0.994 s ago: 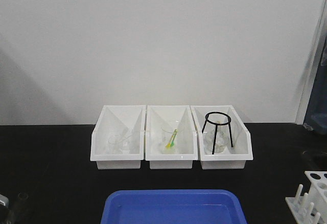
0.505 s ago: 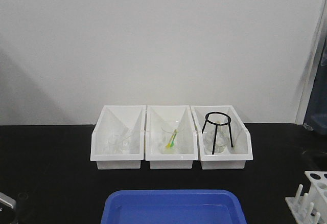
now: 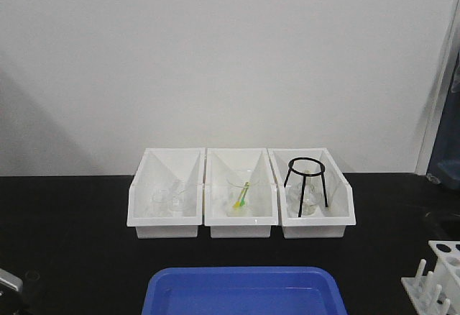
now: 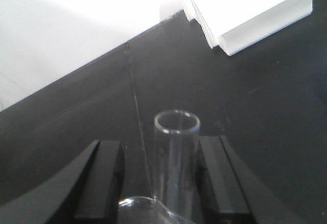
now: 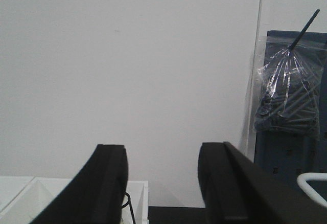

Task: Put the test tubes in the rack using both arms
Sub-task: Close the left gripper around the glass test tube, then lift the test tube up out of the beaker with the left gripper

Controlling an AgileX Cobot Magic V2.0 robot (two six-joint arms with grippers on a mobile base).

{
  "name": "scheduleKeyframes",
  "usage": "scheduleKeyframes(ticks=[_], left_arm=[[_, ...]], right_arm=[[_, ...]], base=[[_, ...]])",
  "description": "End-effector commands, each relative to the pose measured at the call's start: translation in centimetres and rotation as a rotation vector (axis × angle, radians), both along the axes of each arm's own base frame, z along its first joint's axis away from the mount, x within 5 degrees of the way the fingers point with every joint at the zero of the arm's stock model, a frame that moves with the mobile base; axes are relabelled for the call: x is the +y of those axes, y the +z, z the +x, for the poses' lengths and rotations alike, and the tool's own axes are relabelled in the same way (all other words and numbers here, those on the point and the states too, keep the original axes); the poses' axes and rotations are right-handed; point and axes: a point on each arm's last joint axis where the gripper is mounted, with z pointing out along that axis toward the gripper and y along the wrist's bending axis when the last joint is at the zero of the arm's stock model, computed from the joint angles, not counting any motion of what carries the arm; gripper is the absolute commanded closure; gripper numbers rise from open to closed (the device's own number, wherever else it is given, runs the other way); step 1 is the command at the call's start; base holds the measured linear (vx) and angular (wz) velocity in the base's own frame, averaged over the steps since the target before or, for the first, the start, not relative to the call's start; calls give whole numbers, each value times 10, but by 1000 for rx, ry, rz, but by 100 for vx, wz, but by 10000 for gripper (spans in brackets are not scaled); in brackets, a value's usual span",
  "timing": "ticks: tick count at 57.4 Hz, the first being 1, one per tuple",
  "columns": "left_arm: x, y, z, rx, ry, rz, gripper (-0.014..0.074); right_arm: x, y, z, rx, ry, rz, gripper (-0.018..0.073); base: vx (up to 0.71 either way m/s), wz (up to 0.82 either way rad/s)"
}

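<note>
at the near left corner of the bench (image 3: 72, 214), the grey casing of your left arm (image 3: 8, 282) has slid a little further into the front view. nothing else on the bench has shifted. i read that as the left arm settling onto its pick, with the pick not yet made.

your left gripper (image 4: 159, 150) stands wide around one upright test tube (image 4: 176, 168). the tube is close against the right-hand finger with clear room on the other side, so nothing is clamped. a curved glass rim (image 4: 138, 203) shows just below it, likely the beaker the tube stands in. close gently, since the off-centre tube may tip as the far finger comes in.

your right gripper (image 5: 162, 155) is spread wide and empty, raised and facing the wall.

the rack (image 3: 435, 275) sits at the near right corner, well apart from the tube. the blue tray (image 3: 244, 290) fills the near edge between them and the three white bins (image 3: 241, 223) line the back, so the open lane is the bare strip between tray and bins.
</note>
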Motion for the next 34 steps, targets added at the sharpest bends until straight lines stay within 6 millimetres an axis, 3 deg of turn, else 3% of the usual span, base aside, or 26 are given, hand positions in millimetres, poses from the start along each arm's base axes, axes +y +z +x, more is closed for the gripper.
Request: scheduleKeyframes(ticks=[1, 20, 34], left_arm=[[0, 17, 7, -129, 10, -11, 202], [0, 17, 8, -151, 11, -10, 270], [0, 16, 8, -136, 10, -10, 445]], right_arm=[[0, 20, -4, -123, 1, -9, 175], [0, 20, -4, -123, 1, -9, 175], [0, 20, -4, -120, 1, -9, 175]], base=[[0, 0], [0, 0], [0, 0]])
